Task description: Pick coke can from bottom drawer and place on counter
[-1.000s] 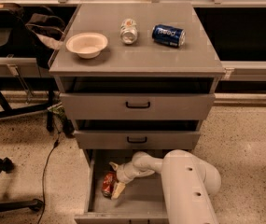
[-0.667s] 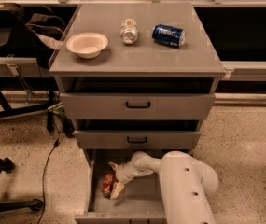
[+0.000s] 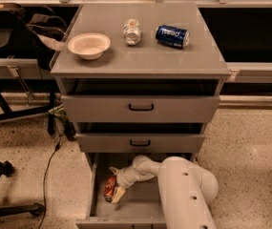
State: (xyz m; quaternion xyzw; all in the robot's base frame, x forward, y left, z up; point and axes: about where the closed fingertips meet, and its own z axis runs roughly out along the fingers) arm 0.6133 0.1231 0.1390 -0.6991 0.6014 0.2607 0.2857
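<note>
The coke can (image 3: 109, 188), red-orange with a silver end, lies on its side at the left of the open bottom drawer (image 3: 140, 209). My gripper (image 3: 115, 191) reaches down into that drawer from the white arm at the lower right, and its tan fingers (image 3: 118, 194) sit right against the can's right side. The counter (image 3: 140, 56) is the grey top of the cabinet, above the two upper drawers.
On the counter stand a cream bowl (image 3: 88, 45), a silver-white can (image 3: 131, 31) and a blue Pepsi can (image 3: 172, 36) lying on its side. Both upper drawers (image 3: 140, 109) are pulled partly out. A black chair base and a cable (image 3: 49, 161) sit on the floor at left.
</note>
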